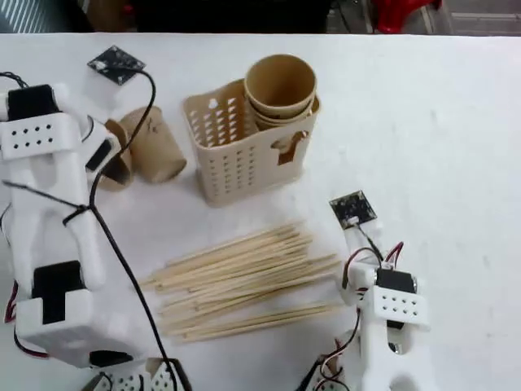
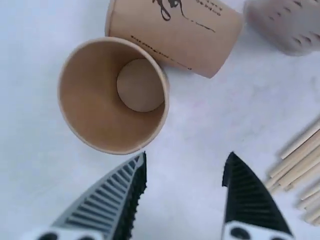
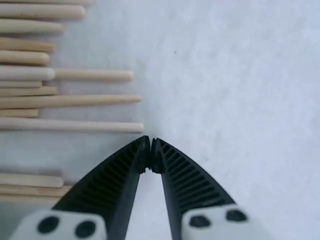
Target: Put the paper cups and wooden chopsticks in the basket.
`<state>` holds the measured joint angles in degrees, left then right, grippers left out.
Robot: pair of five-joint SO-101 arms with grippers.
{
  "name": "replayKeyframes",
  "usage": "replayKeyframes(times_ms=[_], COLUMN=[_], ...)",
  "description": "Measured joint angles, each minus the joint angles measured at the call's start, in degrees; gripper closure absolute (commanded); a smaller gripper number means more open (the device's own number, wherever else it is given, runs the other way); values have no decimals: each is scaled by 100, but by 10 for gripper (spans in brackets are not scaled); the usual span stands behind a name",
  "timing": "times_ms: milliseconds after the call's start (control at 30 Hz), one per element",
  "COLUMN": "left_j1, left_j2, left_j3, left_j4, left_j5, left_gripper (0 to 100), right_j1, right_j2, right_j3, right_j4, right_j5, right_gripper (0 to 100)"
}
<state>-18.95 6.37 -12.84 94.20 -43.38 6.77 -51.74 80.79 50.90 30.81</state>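
A beige slotted basket (image 1: 232, 155) stands at the table's middle back with stacked paper cups (image 1: 281, 85) in it. Two more paper cups lie on their sides left of it. One (image 2: 112, 95) turns its mouth toward my left gripper (image 2: 186, 160), which hangs open just short of its rim. The other cup (image 2: 175, 30) lies behind it, toward the basket (image 2: 285, 25). A pile of wooden chopsticks (image 1: 244, 277) lies in front of the basket. My right gripper (image 3: 150, 145) is shut and empty, low over bare table just past the chopstick ends (image 3: 75, 100).
The left arm (image 1: 57, 212) covers the table's left side and partly hides one fallen cup (image 1: 118, 163). The right arm (image 1: 387, 305) sits at the front right. White table stretches to the right of the basket.
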Motion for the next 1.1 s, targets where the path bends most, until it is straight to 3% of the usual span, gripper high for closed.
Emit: replayKeyframes(times_ms=[367, 633, 1100], left_j1=[0, 0, 0], left_j2=[-88, -105, -703], left_j3=[1275, 1292, 1301], left_j4=[-1222, -1459, -1433], left_j5=[9, 9, 9], left_gripper=[760, 979, 862], right_j1=[9, 0, 0], right_j2=[0, 0, 0], right_j3=[0, 0, 0], right_j4=[0, 0, 0], right_j5=[0, 0, 0], right_gripper=[981, 981, 981])
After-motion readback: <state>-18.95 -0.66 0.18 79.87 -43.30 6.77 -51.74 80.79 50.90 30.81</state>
